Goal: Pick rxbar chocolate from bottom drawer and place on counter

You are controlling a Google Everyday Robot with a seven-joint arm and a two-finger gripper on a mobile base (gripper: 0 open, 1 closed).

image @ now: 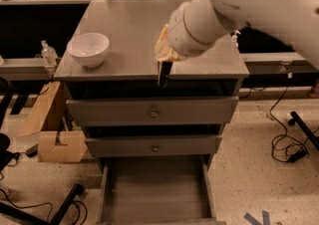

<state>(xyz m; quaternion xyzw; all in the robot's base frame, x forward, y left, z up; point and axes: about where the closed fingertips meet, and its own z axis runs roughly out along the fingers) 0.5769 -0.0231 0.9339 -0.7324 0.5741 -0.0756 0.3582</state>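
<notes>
The bottom drawer (154, 189) is pulled open at the foot of the cabinet, and its grey floor is bare. My gripper (164, 64) hangs under the white arm at the front edge of the counter (129, 20), mostly hidden by the tan wrist cover. It is shut on the rxbar chocolate (163, 77), a thin dark bar that hangs upright. The bar's lower end is just below the counter's front lip, in front of the top drawer gap.
A white bowl (88, 49) stands on the counter's left front part. Two shut drawer fronts with knobs (153, 113) are below the counter. Cardboard boxes (55, 144) and cables lie on the floor to the left, more cables (284, 144) to the right.
</notes>
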